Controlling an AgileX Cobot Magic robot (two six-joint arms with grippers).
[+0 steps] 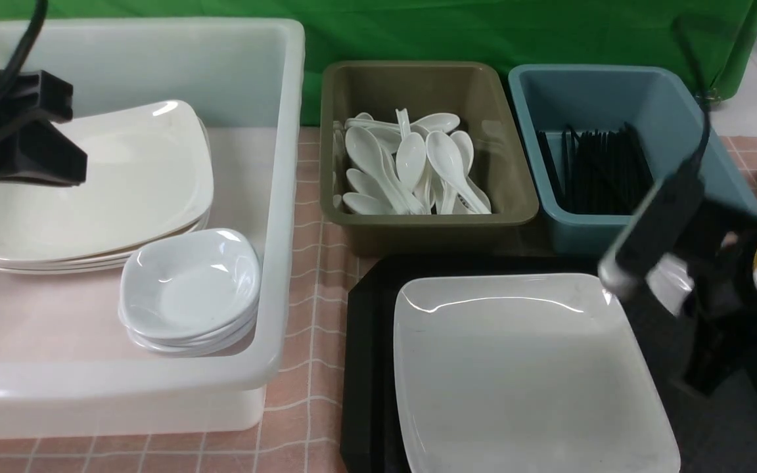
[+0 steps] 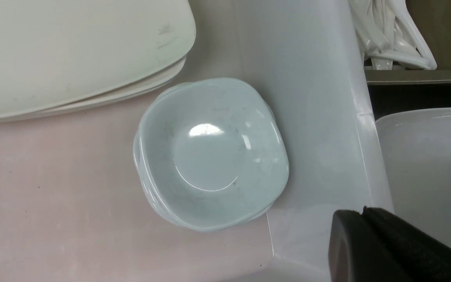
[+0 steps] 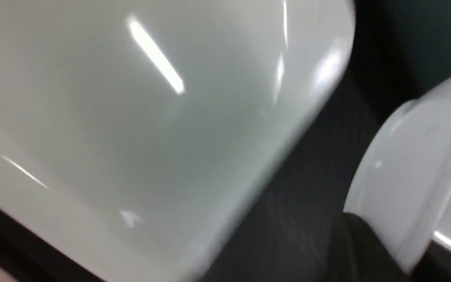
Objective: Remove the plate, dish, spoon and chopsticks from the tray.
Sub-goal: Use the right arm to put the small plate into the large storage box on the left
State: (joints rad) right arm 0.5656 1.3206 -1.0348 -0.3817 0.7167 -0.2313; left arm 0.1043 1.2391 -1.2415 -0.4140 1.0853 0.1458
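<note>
Still to be cleared, the plate (image 1: 523, 374) lies face up on the tray (image 1: 364, 368), towards its left edge and close to its far edge. Beyond the plate's far right corner is the dish (image 3: 405, 156), tipped on edge in the right pincer (image 3: 399, 250). Its jaws are drawn in to a narrow gap, with the dish's wall pinched between them. That grip makes sense: a thin wall gives the fingers something to close on, while the hollow stays free. The dish has fully left the tray.

Outward, past the tray's far edge, stand the olive tub (image 1: 428, 238) with white spoons (image 1: 411, 161) and, to its right, the blue tub (image 1: 615, 230) with black chopsticks (image 1: 605, 171). I can make out no spoon or chopsticks on the visible part of the tray, so those two look done.

Over on the bench's (image 1: 309, 315) left side, the white bin (image 1: 278, 217) keeps plates (image 1: 109, 184) in one stack and small dishes (image 1: 188, 289) in another, nearer its right wall; probably the dish belongs with the latter. The left pincer (image 2: 358, 221) is closed on nothing, perhaps waiting for the plate.
</note>
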